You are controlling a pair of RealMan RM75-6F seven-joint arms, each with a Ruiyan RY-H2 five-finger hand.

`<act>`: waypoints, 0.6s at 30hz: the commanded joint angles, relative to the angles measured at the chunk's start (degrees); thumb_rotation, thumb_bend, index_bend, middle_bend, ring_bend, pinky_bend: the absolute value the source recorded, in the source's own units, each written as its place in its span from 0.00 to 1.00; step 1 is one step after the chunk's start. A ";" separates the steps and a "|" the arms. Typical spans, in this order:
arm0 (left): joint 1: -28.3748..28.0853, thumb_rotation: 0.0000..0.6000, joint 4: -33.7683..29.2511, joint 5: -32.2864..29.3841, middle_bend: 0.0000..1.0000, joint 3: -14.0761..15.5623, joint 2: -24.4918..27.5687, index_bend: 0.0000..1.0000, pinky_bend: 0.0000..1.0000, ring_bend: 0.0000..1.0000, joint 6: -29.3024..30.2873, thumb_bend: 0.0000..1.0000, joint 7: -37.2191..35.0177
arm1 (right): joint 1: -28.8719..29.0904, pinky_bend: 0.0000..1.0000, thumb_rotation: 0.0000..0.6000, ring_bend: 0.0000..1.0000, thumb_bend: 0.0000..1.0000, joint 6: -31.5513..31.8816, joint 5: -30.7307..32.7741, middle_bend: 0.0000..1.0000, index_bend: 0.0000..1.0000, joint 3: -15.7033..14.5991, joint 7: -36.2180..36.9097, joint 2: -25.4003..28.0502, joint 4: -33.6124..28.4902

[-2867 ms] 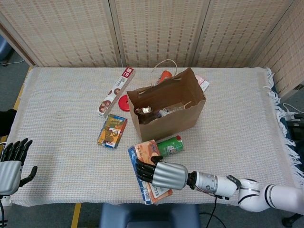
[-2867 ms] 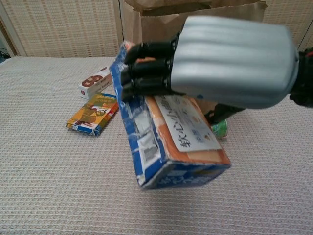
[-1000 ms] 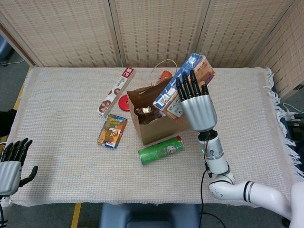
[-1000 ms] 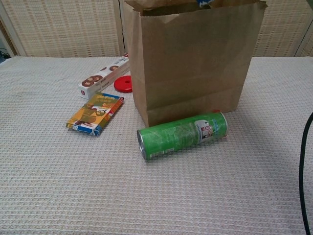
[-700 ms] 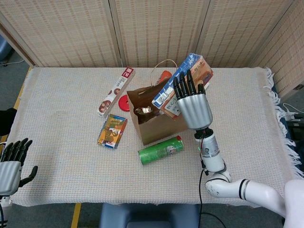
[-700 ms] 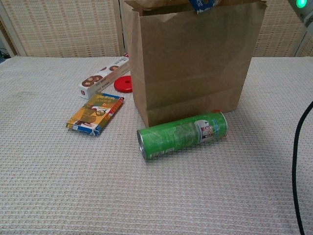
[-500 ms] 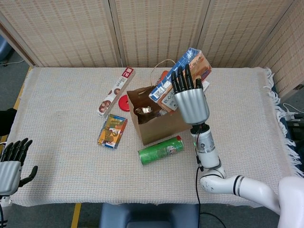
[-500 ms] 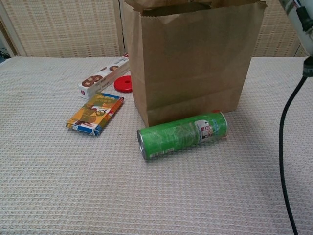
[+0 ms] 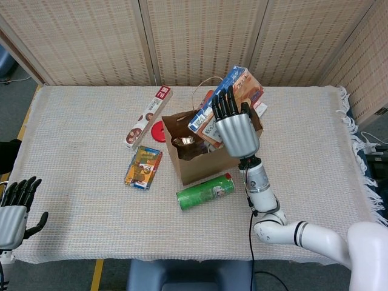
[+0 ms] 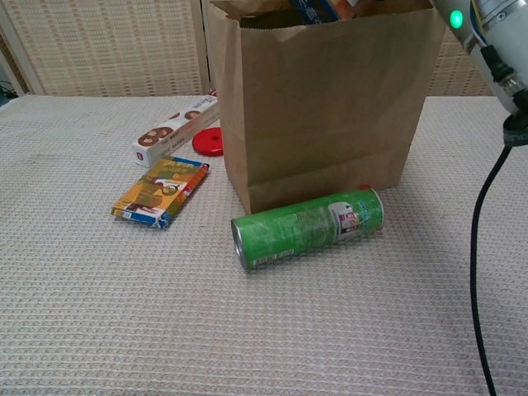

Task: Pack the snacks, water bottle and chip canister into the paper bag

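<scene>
Above the bag mouth, centre of the head view: blue-and-orange snack box held by the right hand, fingers wrapped over its face. Box tilted, lower end now dipping past the rim of the paper bag; chest view shows its corner just poking inside the top edge.

Change: a few seconds ago this box was being lifted off the counter near the lower centre. Over the last second it has drifted left and down, from beside the opening to over it. Judgement: insertion is under way, release not yet made.

Bag upright, already holding some wrapped items, hard to identify.

Outward: green chip canister lies on its side against the bag's front, lower centre, untouched. Small orange-and-blue snack pack flat at centre left. Long cookie box and red lid at upper left of the bag. Water bottle not clearly made out.

Left hand at lower left edge, empty, fingers spread, well apart from everything.

Judgement: one more item nearly packed; canister and two snacks still out.
</scene>
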 commanded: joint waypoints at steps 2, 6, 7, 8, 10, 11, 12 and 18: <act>0.01 1.00 -0.04 -0.04 0.00 -0.01 -0.02 0.02 0.00 0.00 0.01 0.38 0.12 | -0.16 0.58 1.00 0.56 0.18 -0.96 0.87 0.63 0.65 -0.76 -0.78 0.45 -0.67; 0.00 1.00 -0.14 -0.11 0.00 -0.03 -0.01 0.02 0.00 0.00 -0.04 0.38 0.26 | -0.32 0.43 1.00 0.36 0.15 -1.75 1.79 0.45 0.30 -1.13 -1.96 1.67 -2.00; 0.00 1.00 -0.18 -0.13 0.00 -0.03 0.01 0.02 0.00 0.00 -0.05 0.38 0.28 | -0.35 0.38 1.00 0.29 0.13 -1.68 1.94 0.39 0.20 -1.08 -2.03 1.94 -2.35; -0.01 1.00 -0.20 -0.14 0.00 -0.03 0.02 0.02 0.00 0.00 -0.08 0.38 0.31 | -0.36 0.32 1.00 0.20 0.10 -1.60 2.06 0.30 0.09 -1.02 -1.98 2.08 -2.61; -0.02 1.00 -0.25 -0.21 0.00 -0.04 0.06 0.02 0.00 0.00 -0.15 0.38 0.36 | -0.34 0.24 1.00 0.10 0.07 -1.36 2.19 0.20 0.01 -0.93 -2.01 2.43 -3.14; -0.03 1.00 -0.28 -0.24 0.00 -0.04 0.07 0.02 0.00 0.00 -0.17 0.38 0.39 | -0.29 0.19 1.00 0.07 0.07 -1.24 2.06 0.16 0.00 -0.94 -1.95 2.57 -3.29; -0.04 1.00 -0.29 -0.27 0.00 -0.05 0.07 0.02 0.00 0.00 -0.20 0.38 0.41 | -0.24 0.18 1.00 0.06 0.06 -1.11 1.90 0.15 0.00 -0.96 -1.88 2.71 -3.44; -0.05 1.00 -0.45 -0.35 0.00 -0.06 0.15 0.02 0.00 0.00 -0.27 0.38 0.49 | -0.10 0.12 1.00 0.00 0.03 -0.41 0.71 0.08 0.00 -1.58 -0.89 3.27 -4.10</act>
